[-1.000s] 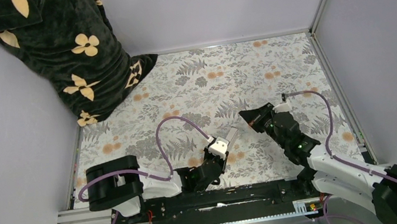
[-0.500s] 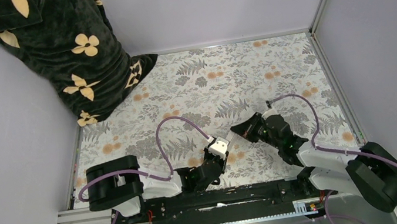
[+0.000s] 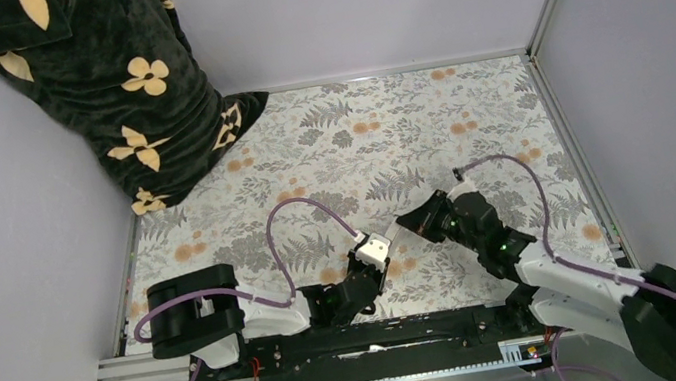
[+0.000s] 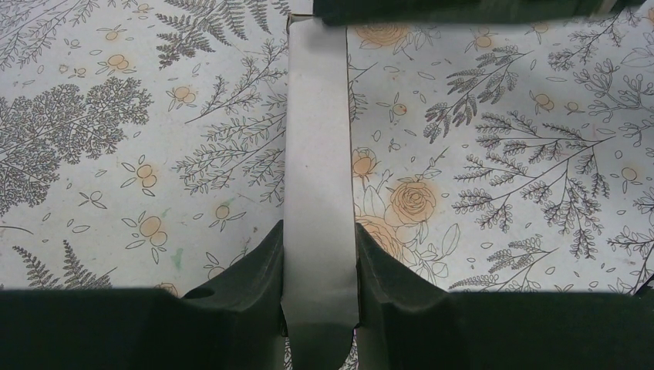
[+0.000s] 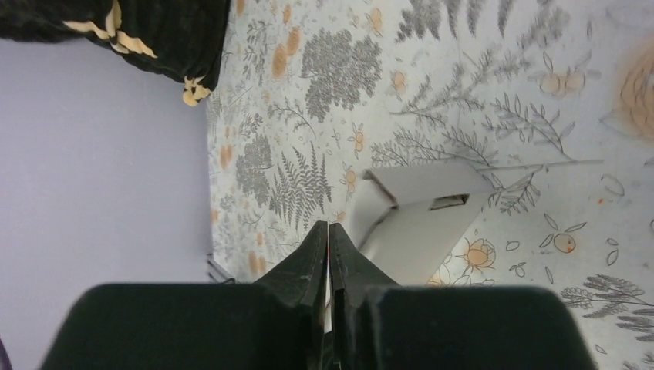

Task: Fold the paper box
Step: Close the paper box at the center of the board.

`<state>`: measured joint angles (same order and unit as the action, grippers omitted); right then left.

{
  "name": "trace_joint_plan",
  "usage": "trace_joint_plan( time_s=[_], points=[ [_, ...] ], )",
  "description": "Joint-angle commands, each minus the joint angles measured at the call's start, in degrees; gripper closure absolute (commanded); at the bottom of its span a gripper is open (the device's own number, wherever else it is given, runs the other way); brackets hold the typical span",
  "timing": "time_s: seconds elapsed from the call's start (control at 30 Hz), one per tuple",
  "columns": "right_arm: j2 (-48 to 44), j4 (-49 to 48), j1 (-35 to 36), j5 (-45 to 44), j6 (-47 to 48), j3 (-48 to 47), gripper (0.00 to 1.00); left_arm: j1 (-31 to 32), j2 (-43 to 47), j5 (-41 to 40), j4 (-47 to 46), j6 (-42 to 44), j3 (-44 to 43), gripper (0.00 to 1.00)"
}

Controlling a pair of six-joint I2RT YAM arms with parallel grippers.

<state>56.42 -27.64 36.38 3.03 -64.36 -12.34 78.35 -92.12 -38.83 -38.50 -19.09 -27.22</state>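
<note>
My left hand [image 4: 318, 258] clamps the paper box [image 4: 318, 131], which juts forward past its fingers, partly folded up. Just beyond it my right hand [image 5: 328, 239] is pinched shut, empty, beside the box. I judge flaps are left to tuck.

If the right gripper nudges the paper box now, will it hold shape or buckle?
Likely bends: the paper box looks like thin sheet card. Probably light, so it may pivot in the left gripper, which pinches it near one end only.
</note>
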Motion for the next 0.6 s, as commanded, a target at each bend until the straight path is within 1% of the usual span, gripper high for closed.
trace_joint_plan(
  time_s=[0.0, 0.03, 0.07, 0.13, 0.17, 0.23, 0.33, 0.4, 0.47, 0.5, 0.57],
  points=[
    [-10.33, 21.78, 0.28, -5.8, 18.04, -14.62, 0.85, 0.04, -2.09, 2.3, 7.51, 1.58, 1.12, 0.93],
    [-11.98, 28.17, 0.3, -7.41, 21.73, -18.49, 0.8, 0.05, -1.88, 2.7, 7.15, 1.98, 1.08, 0.93],
    [-13.39, 33.71, 0.27, -9.25, 25.32, -22.16, 0.71, 0.05, -1.67, 3.11, 6.84, 2.39, 0.97, 0.93],
    [-14.68, 41.77, 0.34, -12.29, 31.42, -29.56, 0.47, 0.05, -1.07, 4.24, 5.8, 3.24, 0.69, 0.93],
    [-14.61, 45.49, 0.29, -13.13, 34.17, -32.9, 0.39, 0.05, -0.9, 4.81, 5.52, 3.65, 0.54, 0.92],
    [-13.55, 52.39, 0.28, -14.97, 37.66, -38.95, 0.31, 0.05, -0.7, 6.18, 4.65, 4.68, 0.11, 0.92],
    [-12.23, 58.69, 0.31, -15.29, 40.08, -44.05, 0.28, 0.05, -0.52, 9.07, 1.81, 6.55, 0.55, 0.92],
    [-11.83, 60.69, 0.35, -14.98, 40.49, -44.71, 0.29, -0.06, 0.41, 11.9, -1.23, 8.09, 1.62, 0.92],
    [-11.18, 63.08, 0.34, -15.29, 41.55, -44.95, 0.3, -0.42, 1.69, 14.52, -2.31, 9.22, 2.05, 0.91],
    [-10.75, 64.51, 0.31, -15.78, 42.14, -45.25, 0.29, -1.08, 2.14, 16.83, -2.37, 9.61, 1.97, 0.91],
    [-10.3, 64.93, 0.32, -13.45, 45.08, -44.78, 0.26, -3.78, 3.02, 23.77, -2.58, 10.24, 1.69, 0.91]
  ],
)
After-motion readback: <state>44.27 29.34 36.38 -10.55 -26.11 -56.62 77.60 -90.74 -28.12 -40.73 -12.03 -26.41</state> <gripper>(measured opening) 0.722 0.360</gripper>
